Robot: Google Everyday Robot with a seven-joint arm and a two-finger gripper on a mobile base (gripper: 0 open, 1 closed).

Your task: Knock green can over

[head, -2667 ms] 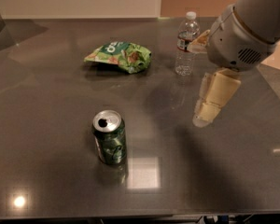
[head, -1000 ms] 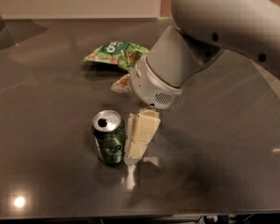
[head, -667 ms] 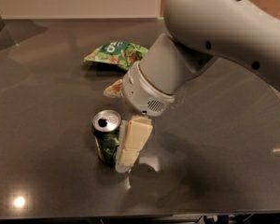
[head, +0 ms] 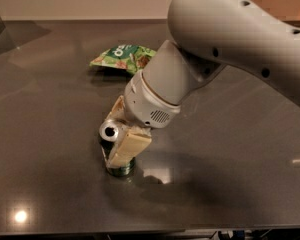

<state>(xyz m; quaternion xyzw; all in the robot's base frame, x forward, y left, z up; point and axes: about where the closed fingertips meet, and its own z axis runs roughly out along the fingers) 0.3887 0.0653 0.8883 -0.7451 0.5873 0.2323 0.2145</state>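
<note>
While the jaws stand apart low over the table point(head: 235, 154), green can point(head: 111, 133) between them.

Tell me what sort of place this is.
Probably an office kitchenette or a robot test lab, though little of the room shows. A dark glossy table holds a green can and a snack bag, with a plain wall behind. The gripper is down at the can.
</note>
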